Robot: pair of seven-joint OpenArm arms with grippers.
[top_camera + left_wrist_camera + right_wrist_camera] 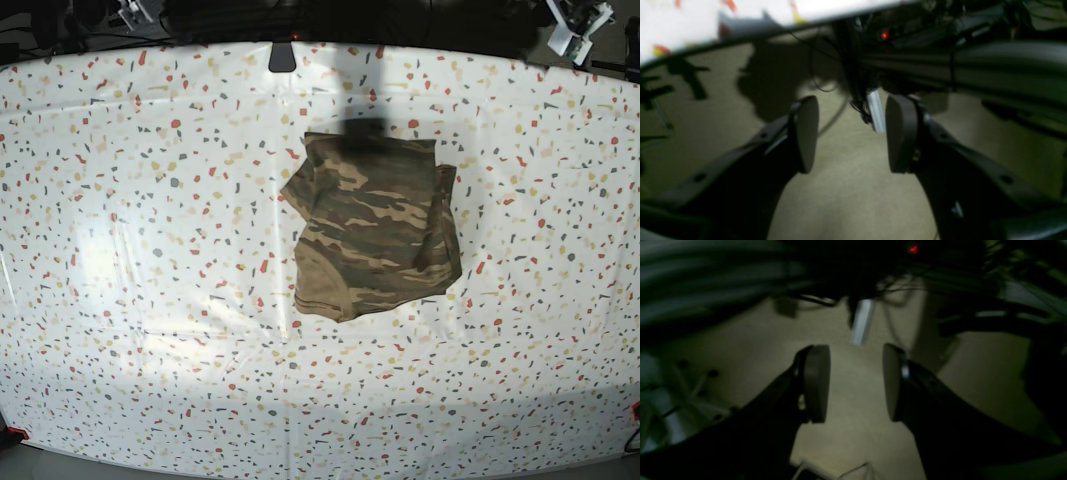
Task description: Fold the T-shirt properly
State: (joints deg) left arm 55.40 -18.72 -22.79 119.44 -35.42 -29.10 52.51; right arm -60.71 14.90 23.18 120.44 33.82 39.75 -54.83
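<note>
**Camouflage T-shirt folded on the bench, both arms off to the sides**

From the base view I see the T-shirt [375,225] lying as a compact, roughly square bundle a little right of the bench's middle, nearer the far edge than the near one. Its camouflage print of olive, brown and tan shows on top, and its edges are slightly uneven, with a rounded fold at the lower left corner. It rests flat on the white speckled bench [150,250], and nothing touches it.

My left wrist camera shows the left end effector [850,133] with its pads apart and nothing between them; it hangs over a beige floor, with the bench edge at the upper left. The right end effector [857,383] likewise has its pads spread and empty, over the same dim floor. Both wrist views are blurred.
</note>
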